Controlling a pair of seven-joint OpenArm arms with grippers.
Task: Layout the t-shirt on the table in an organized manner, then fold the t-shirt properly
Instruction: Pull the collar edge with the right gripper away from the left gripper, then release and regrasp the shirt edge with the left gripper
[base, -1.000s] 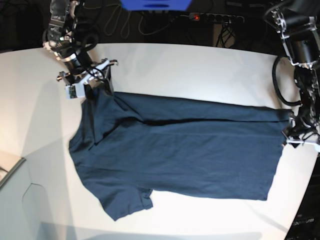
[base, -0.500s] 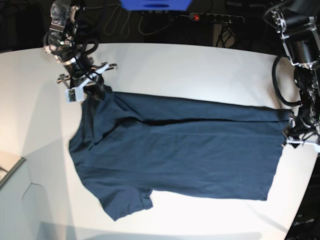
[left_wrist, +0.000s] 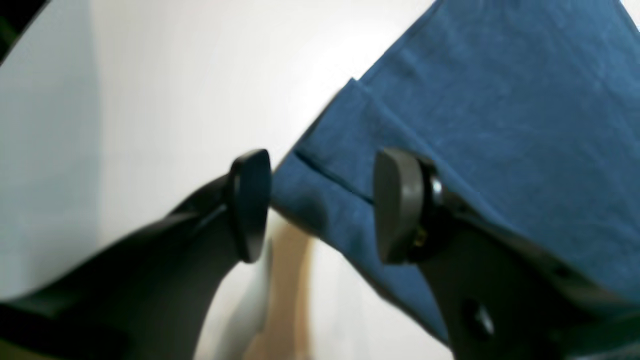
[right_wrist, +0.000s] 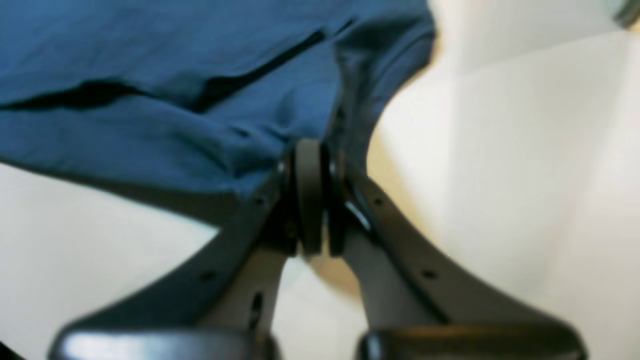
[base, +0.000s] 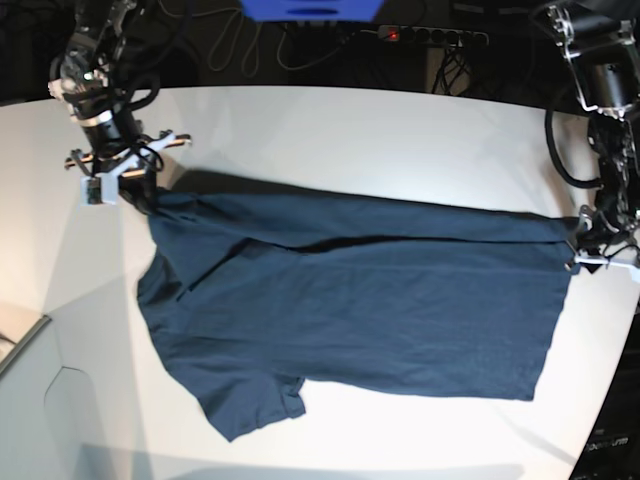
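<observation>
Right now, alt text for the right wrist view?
The right gripper is shut on a bunched edge of the blue t-shirt, seen close up and blurred. The shirt fills the upper left; the white table shows to the right and below.

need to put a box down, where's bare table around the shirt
Bare table runs between the t-shirt and the far edge, and along the near edge below the hem. Crowded at the shirt's two far corners: right pincer grips one, left pincer straddles the other.
</observation>
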